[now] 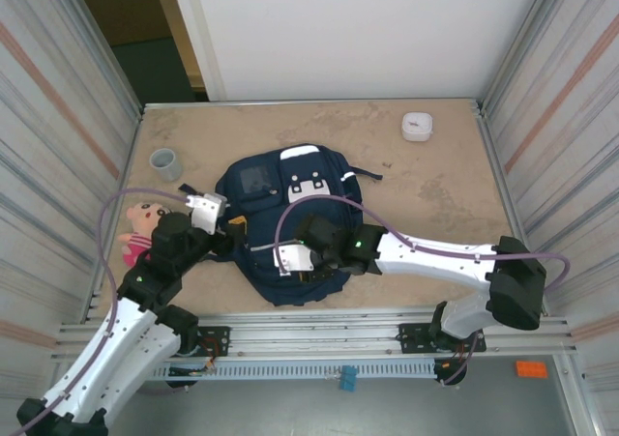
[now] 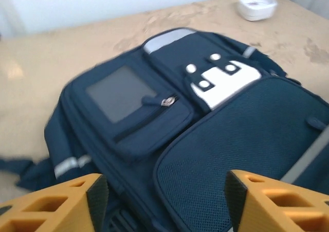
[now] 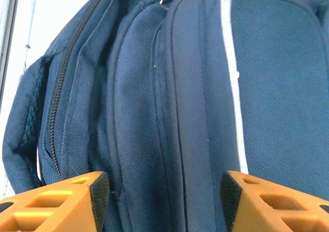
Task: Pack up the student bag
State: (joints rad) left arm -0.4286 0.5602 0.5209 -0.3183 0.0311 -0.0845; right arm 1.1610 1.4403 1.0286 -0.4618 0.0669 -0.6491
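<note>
The student bag (image 1: 280,204) is a navy backpack lying flat in the middle of the table, white-grey patches toward its far end. In the left wrist view the student bag (image 2: 205,139) shows its mesh front pocket and a small zipped pocket. My left gripper (image 2: 164,203) hovers open over the bag's left edge, nothing between its orange fingers (image 2: 61,206). At the bag's near end, my right gripper (image 3: 164,203) is open above the side seams and zipper, beside the pale stripe (image 3: 231,83). In the top view the left gripper (image 1: 232,231) and right gripper (image 1: 295,258) sit close together.
A pink doll (image 1: 141,225) lies at the left, beside my left arm. A grey cup (image 1: 166,164) stands at the far left. A small white container (image 1: 417,126) sits at the far right. Metal walls close in both sides.
</note>
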